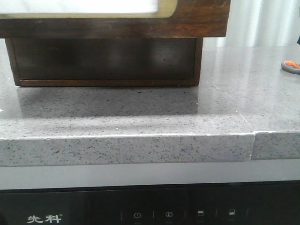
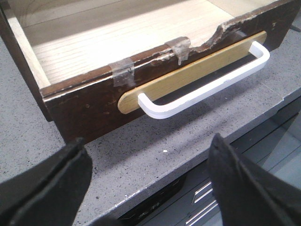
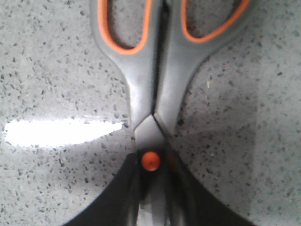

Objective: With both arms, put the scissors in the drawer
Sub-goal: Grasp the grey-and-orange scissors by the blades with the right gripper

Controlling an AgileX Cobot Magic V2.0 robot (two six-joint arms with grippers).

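Left gripper (image 2: 148, 181) spread wide, empty, fronting the pulled-out drawer (image 2: 94, 101) and its white handle (image 2: 207, 80). Scissors (image 1: 291, 66) lie on the tabletop (image 1: 140, 112) at three o'clock; right gripper (image 3: 153, 197) straddles the blades, grip unclear.

The drawer (image 2: 141, 61) is pulled open, its pale wood-lined inside bare. Its dark brown front is chipped along the top edge and patched with 2 strips of clear tape, with a white bar handle on a light wooden backing. The scissors (image 3: 155, 75), grey-handled with orange-lined loops and an orange pivot, lie flat and closed on the speckled counter, well to the right of the drawer (image 1: 291, 66).
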